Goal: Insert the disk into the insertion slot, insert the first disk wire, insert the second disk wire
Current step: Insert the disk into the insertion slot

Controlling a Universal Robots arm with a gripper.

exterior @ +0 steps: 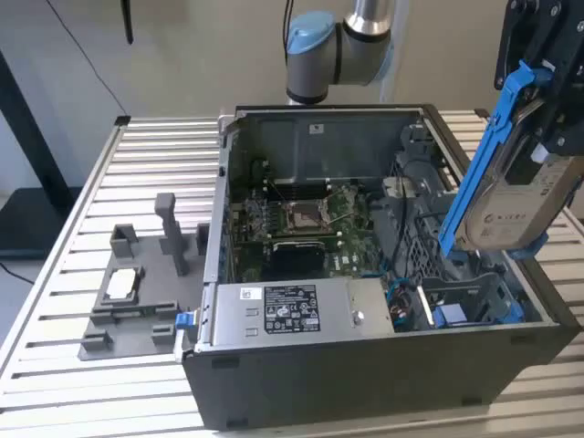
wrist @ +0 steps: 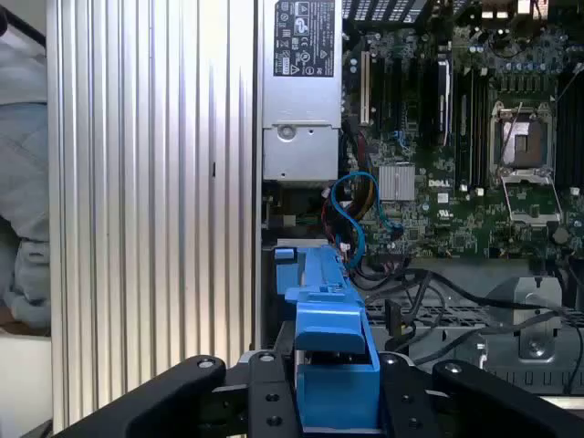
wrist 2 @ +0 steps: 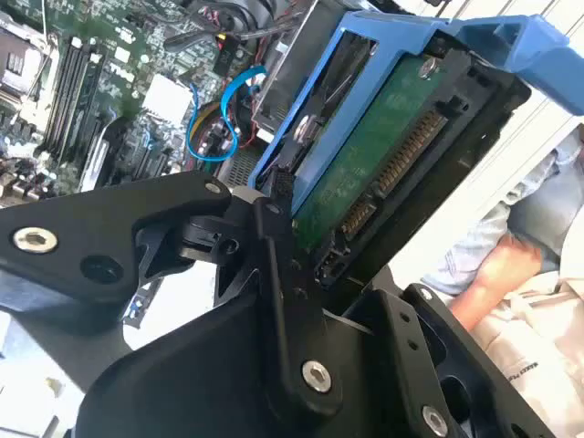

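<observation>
Holding: the gripper (exterior: 546,137) is clamped on the disk (exterior: 511,205), its black fingers (wrist 2: 274,214) pressed against the blue carrier frame (exterior: 484,155). In the second wrist view the gripper (wrist 2: 319,246) grasps the connector end of the disk (wrist 2: 383,155), where its green circuit board shows. In the first wrist view the frame (wrist: 324,310) sticks out from between the gripper (wrist: 333,392) links.
Disk: lifted and tilted over the near right corner of the computer case (exterior: 365,383), on the exterior view's right, touching nothing but the gripper.
Insertion slot: the grey metal bay (exterior: 484,292) sits in that near right corner, below the disk's lower end and apart from it; the disk is not in it.
Power supply: a grey box (exterior: 292,315) with a label lies along the case's near wall, left of the slot.
Blue cable: it loops loose (wrist: 351,205) between the power supply and the motherboard, also seen in the second wrist view (wrist 2: 214,128).
Fixture: a grey stand (exterior: 137,292) on the slatted table (exterior: 155,155), left of the case, holds a small pale chip (exterior: 123,285).
Motherboard: it lies mid-case (exterior: 306,219), its square socket open.
Arm: a blue-capped joint (exterior: 315,46) rises at the far side behind the case.
Person: a hand (wrist 2: 493,274) and pale sleeve show past the held disk.
</observation>
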